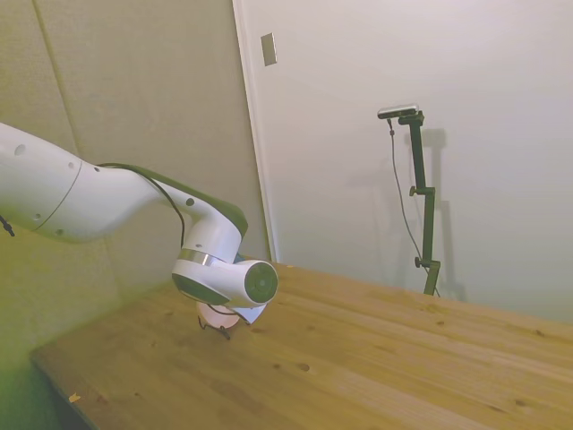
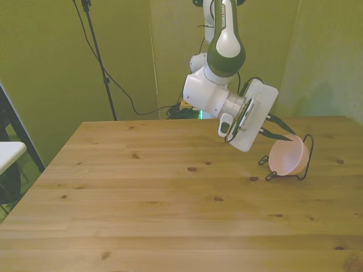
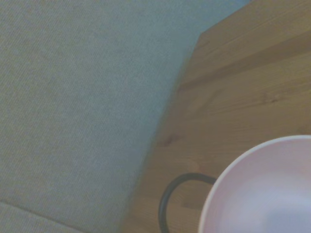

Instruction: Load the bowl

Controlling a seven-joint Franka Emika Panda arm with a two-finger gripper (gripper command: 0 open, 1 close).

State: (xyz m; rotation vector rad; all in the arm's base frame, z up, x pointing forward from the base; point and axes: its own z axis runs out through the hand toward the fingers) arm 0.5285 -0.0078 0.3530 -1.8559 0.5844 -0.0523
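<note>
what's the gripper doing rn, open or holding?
Gripper: opening, letting go of the bowl's rim, bowl tilted against the black wire rack.

The arm [image 2: 222, 51] is glossy white with dark green shells along its upper segments, plus a silvery metal ring where the wrist joint meets the last link. A thin black cable [image 1: 161, 186] runs along the outside, and there's a flat white rectangular plate [image 2: 253, 115] at the wrist with black cable looped beside it. Its round end cap [image 1: 260, 280] is grey, with a couple of small dark screw holes on the white housing
</note>
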